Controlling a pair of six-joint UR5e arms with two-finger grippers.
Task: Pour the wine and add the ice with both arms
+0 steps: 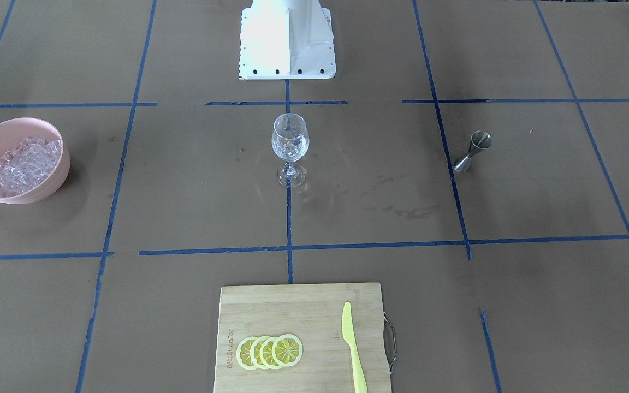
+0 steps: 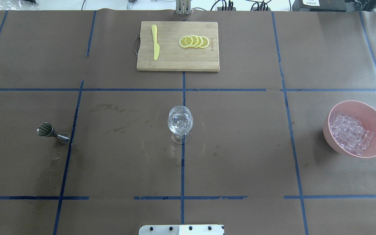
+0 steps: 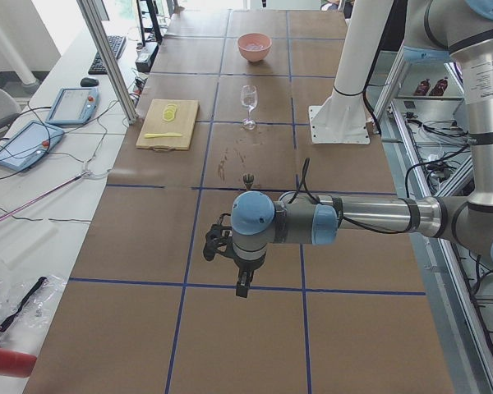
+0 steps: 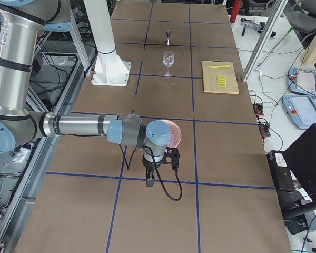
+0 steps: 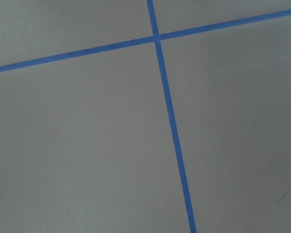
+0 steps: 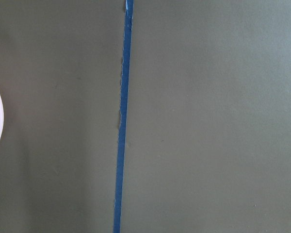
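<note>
well, at the left end of the table [image 2: 28,169] the left arm [image 3: 353,217] lies low over bare brown paper. the left gripper [image 3: 241,286] hangs pointing down with nothing visible in it. whether its fingers are spread or pressed together i cannot tell from the side view. the steel jigger [image 2: 52,133] stands upright to the right of this gripper, between it and the centre, so the left arm is clearly the nearer one for pouring. the long axis of the jigger is vertical, so i think a side grasp at its narrow waist is needed. the room around it is open on all sides.

in the middle the wine glass [image 2: 180,124] stands upright on a blue tape line, and it seems to hold some clear cubes. far behind it lies the cutting board [image 2: 177,62] with a yellow knife [image 2: 155,42] and lemon slices [image 2: 194,41], well apart from the working line.

at the right the ice [image 2: 351,132] is heaped in the pink bowl [image 2: 375,120]. the right arm [image 4: 79,126] is stretched out low, and the right gripper [image 4: 149,182] hangs near the bowl but further right than it. it looks empty, and its opening also cannot be judged. the ice lies to the left of this gripper, toward the glass, so the right arm is nearer to it. the bowl wall is the edge to clear first.
</note>
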